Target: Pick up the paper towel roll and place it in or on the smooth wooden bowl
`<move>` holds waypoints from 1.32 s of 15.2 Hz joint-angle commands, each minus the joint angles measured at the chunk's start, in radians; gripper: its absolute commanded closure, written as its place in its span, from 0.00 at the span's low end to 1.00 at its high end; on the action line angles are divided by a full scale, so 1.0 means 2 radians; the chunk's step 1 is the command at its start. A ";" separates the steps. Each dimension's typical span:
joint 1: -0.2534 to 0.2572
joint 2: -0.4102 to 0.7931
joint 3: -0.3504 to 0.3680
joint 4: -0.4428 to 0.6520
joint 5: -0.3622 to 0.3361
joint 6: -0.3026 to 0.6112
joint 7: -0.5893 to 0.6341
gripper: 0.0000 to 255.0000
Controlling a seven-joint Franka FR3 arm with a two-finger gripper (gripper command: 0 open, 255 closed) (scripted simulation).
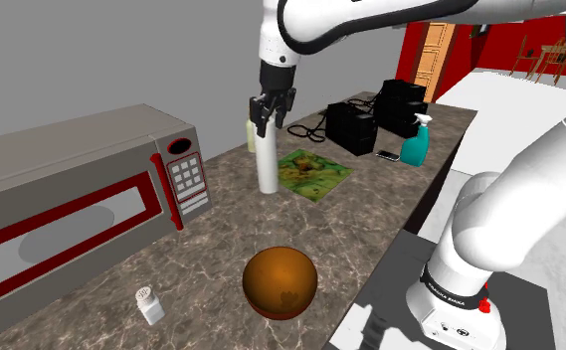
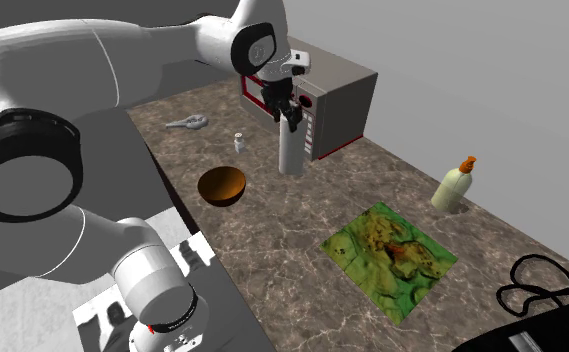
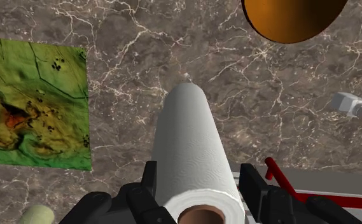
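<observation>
- Shoulder view: microwave (image 1: 72,199) on counter (image 1: 221,244), left half of frame.
- paper towel roll (image 1: 267,164) upright at centre, just right of microwave's front.
- gripper (image 1: 270,111) at roll's top, one finger each side, touching it.
- mat (image 1: 315,172) flat on counter, just right of roll; bottle (image 1: 252,134) behind roll.
- bowl (image 1: 281,282) lower centre, well apart from roll; shaker (image 1: 149,305) to its left, in front of microwave.
- boxes (image 1: 352,127) & spray bottle (image 1: 416,141) upper right, beyond mat; spray bottle to right of boxes.

grey walls (image 1: 92,50) back a dark marbled counter (image 1: 350,224), a red wall (image 1: 468,55) beyond.
</observation>
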 commanded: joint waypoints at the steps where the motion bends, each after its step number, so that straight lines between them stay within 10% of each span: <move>1: 0.007 -0.020 0.010 -0.005 0.004 -0.015 0.015 1.00; 20: 0.069 -0.140 0.125 0.030 0.062 -0.161 0.176 1.00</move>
